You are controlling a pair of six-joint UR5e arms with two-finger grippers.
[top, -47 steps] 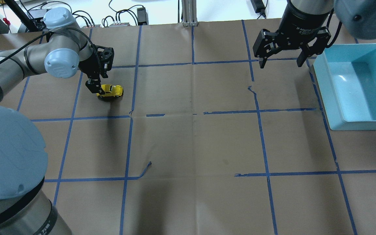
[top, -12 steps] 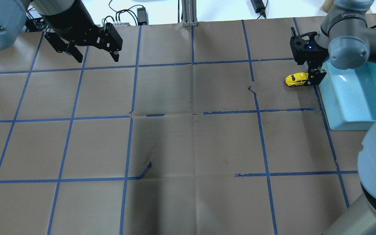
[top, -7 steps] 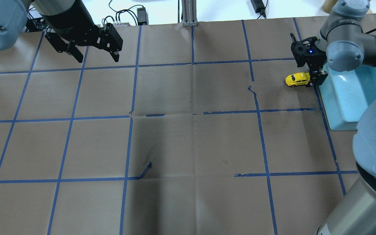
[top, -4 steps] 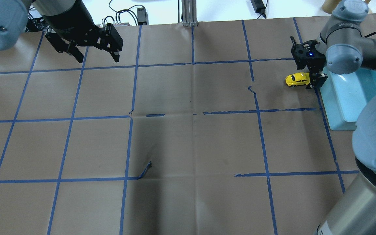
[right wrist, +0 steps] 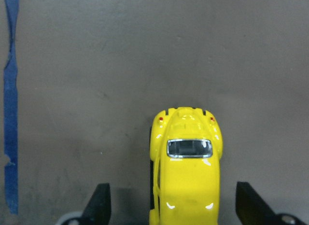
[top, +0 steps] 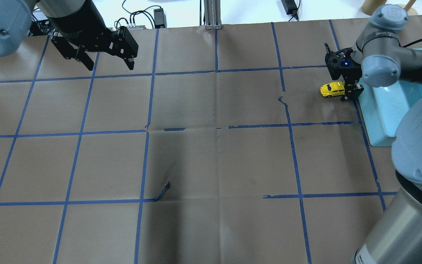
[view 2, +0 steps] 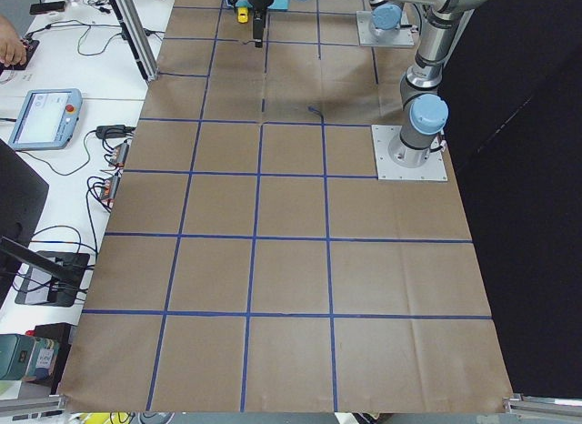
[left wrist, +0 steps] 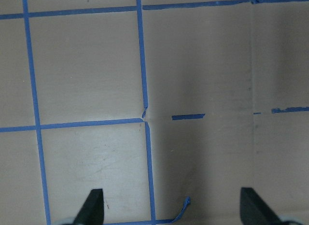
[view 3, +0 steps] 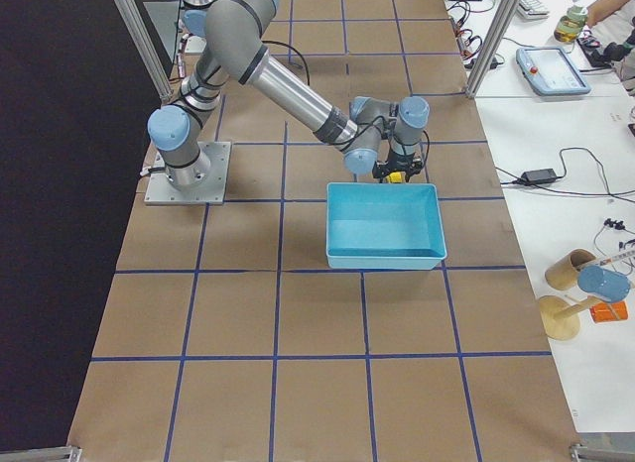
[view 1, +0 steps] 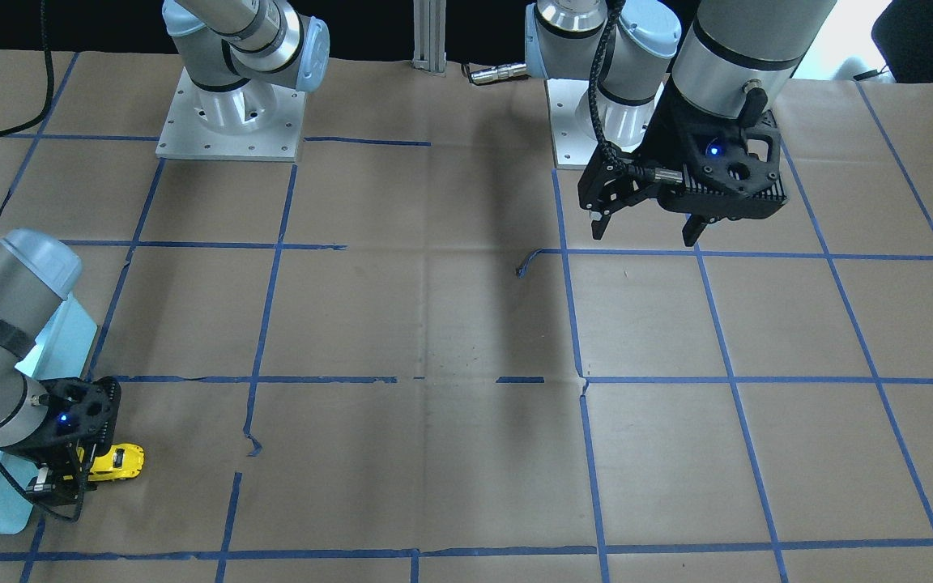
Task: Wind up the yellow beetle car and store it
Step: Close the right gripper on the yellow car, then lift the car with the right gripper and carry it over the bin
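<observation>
The yellow beetle car stands on the brown paper at the far right, just left of the light-blue bin. My right gripper is low over the car's bin-side end. In the right wrist view the car sits between the two fingers, which are spread wide and do not touch it, so the gripper is open. The front view shows the car beside that gripper. My left gripper hangs open and empty, raised over the far left of the table.
The bin is empty and lies right beside the car. Blue tape lines grid the paper, with a loose curl of tape near the middle. Cables and power bricks lie beyond the far edge.
Earlier my left gripper held the car at the far left; the car has since crossed to beside the bin and stays still. My right gripper has come down low over it.
</observation>
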